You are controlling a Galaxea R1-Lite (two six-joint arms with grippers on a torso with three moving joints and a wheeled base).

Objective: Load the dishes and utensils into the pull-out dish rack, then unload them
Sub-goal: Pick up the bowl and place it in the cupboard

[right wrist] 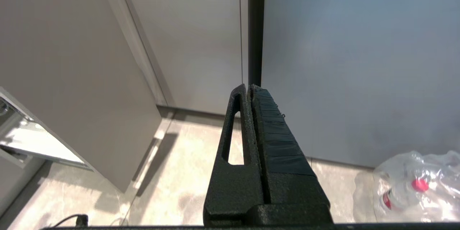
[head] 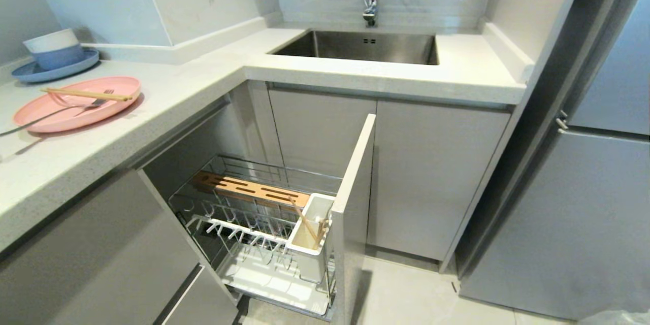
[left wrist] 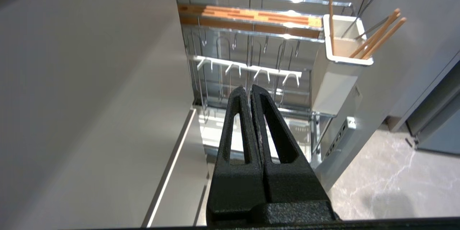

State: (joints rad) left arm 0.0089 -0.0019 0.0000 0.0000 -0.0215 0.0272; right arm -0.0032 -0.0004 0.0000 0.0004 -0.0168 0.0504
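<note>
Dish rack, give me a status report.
Both grippers shut, empty: left gripper facing the dish rack, right gripper toward cabinets. Rack pulled out, plate slots bare. Pink plate, fork on counter. Nothing blocking.

**Rack pulled out below the counter corner**

The pull-out dish rack [head: 254, 223] stands extended under the counter [head: 167, 111], left of the sink [head: 360, 45]. Its utensil caddy [head: 311, 244] sits against the cabinet front [head: 353, 203]. On the counter, chopsticks [head: 84, 94] and fork [head: 56, 111] lie on the oval plate [head: 76, 104].
</note>
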